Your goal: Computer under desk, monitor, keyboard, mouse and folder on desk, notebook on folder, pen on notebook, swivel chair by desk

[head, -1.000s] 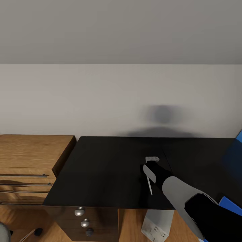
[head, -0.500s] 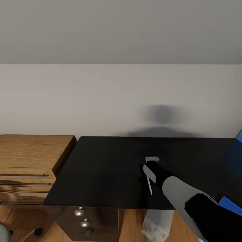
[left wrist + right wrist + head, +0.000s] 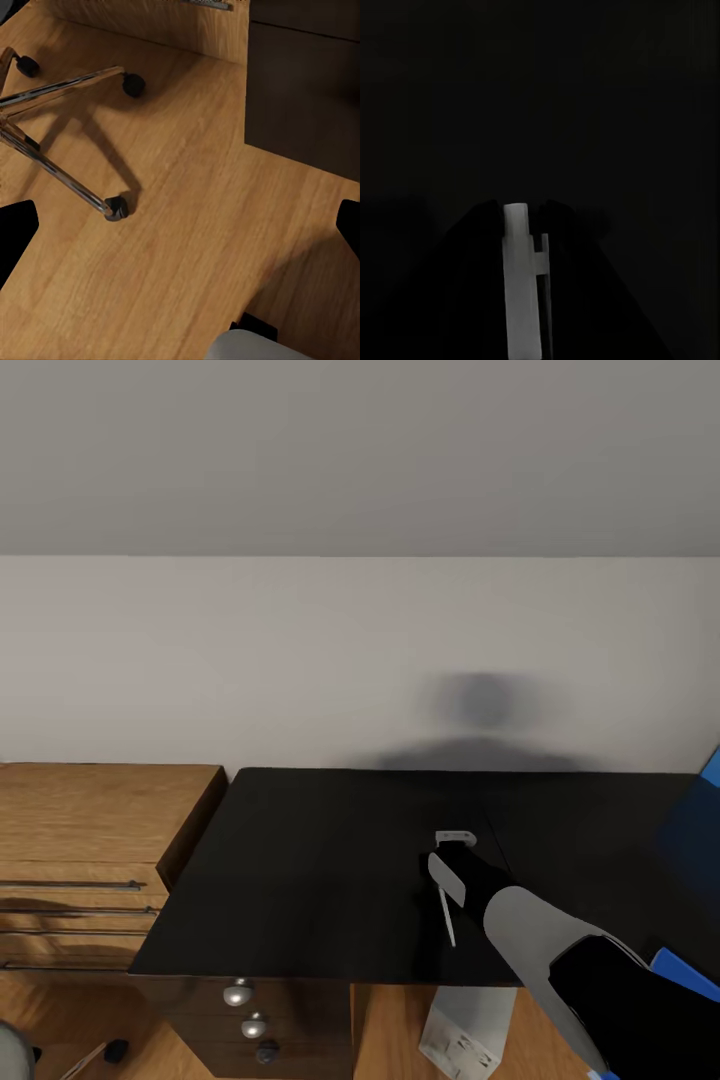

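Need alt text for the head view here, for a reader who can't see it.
The robot's right arm reaches over a glossy black desk, its tool holding a thin white pen above the top. A wooden drawer chest stands left of the desk, a light grey computer sits on the floor beneath it, and a plain wall is behind.

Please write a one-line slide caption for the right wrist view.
Right gripper holds the white pen above the black desk.

Pale wall, wooden drawer chest
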